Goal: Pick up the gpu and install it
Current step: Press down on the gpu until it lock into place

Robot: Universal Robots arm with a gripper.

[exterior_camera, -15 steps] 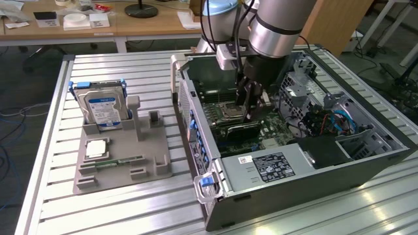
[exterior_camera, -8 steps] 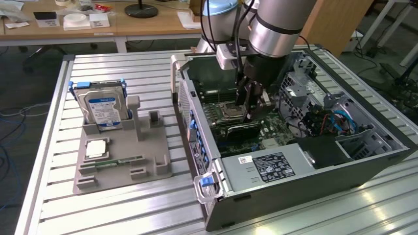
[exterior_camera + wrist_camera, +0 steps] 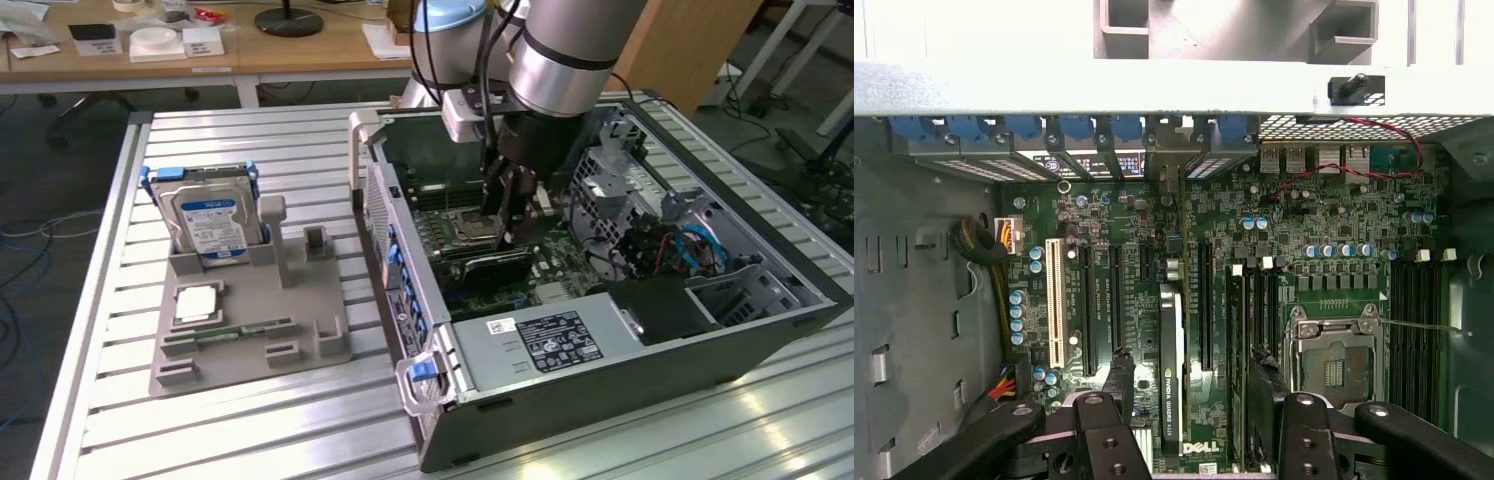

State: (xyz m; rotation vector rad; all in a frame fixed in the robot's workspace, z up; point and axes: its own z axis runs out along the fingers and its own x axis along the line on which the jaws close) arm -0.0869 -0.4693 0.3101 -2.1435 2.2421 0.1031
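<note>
Tool spread wide over the motherboard, card already standing in its slot!

The tool [image 3: 1189, 425] hangs inside the computer case [image 3: 561, 400], fingers [image 3: 1116, 385] parted to either side of the gpu [image 3: 1172, 370] and gripping nothing. The gpu stands on edge in a slot on the motherboard [image 3: 1114, 230], just beside the CPU socket [image 3: 1334, 365]. It looks installed, though full seating can't be judged. Outside the case, the parts holder [image 3: 247, 330] on the table [image 3: 267, 440] carries the hard drive [image 3: 211, 222].
</note>
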